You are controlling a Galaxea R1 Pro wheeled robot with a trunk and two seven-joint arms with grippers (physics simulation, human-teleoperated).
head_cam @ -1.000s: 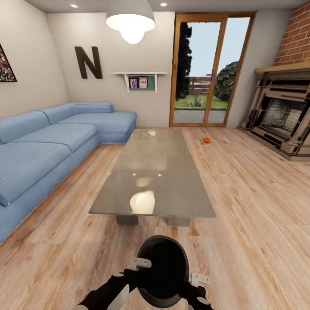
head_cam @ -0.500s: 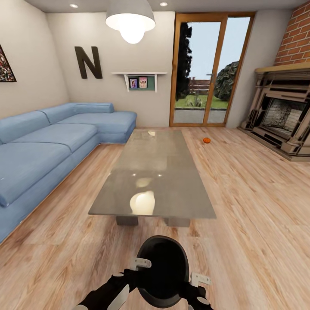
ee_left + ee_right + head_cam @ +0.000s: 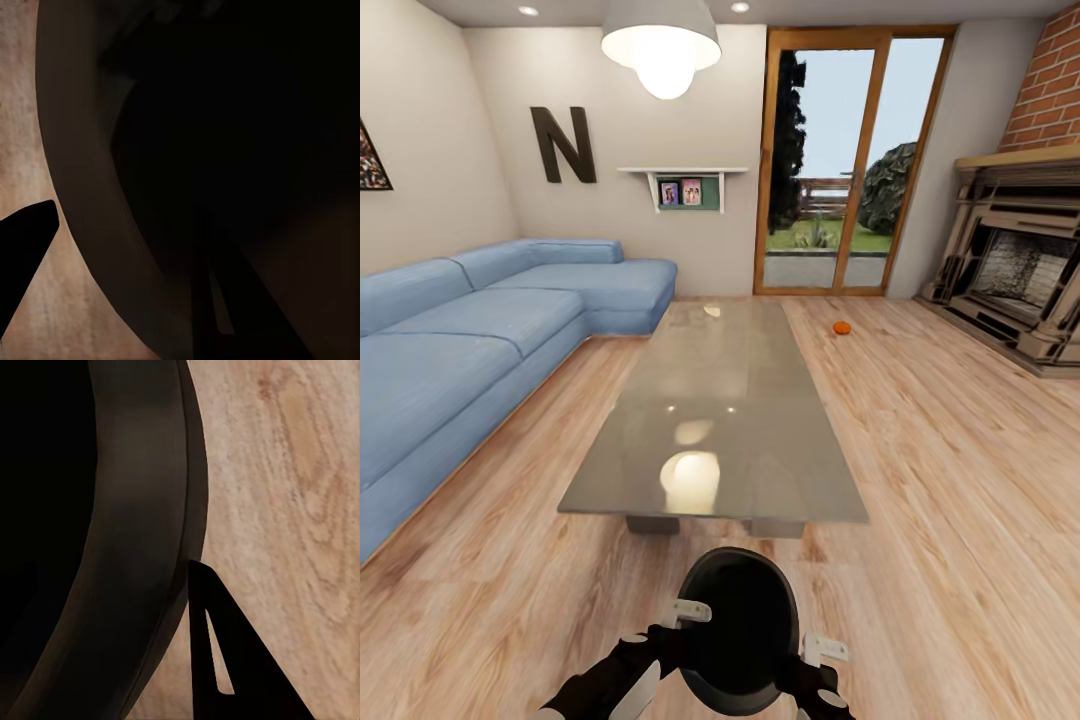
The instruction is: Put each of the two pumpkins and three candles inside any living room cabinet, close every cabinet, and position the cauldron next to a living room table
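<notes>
The black cauldron [image 3: 738, 630] hangs low in front of me, just short of the near end of the grey glossy table [image 3: 760, 470]. My left gripper [image 3: 693, 610] and right gripper [image 3: 822, 650] clamp its rim from either side. In the left wrist view one dark finger [image 3: 22, 247] lies outside the cauldron wall [image 3: 82, 187] and another inside. The right wrist view shows a finger [image 3: 214, 652] against the rim [image 3: 142, 547]. One orange pumpkin [image 3: 841, 327] lies on the floor past the table. I cannot tell whether a small pale spot [image 3: 711, 311] on the table's far end is a candle. The cabinet is out of view.
A long blue corner sofa [image 3: 470, 340] runs along the left side of the table. A brick fireplace [image 3: 1020, 290] stands at the right, and a glass door [image 3: 840, 170] at the back. Open wooden floor [image 3: 960, 480] lies right of the table.
The whole view has shifted slightly forward, so the table's near end now looks closer. The cauldron and both grippers keep the same place in the picture.
</notes>
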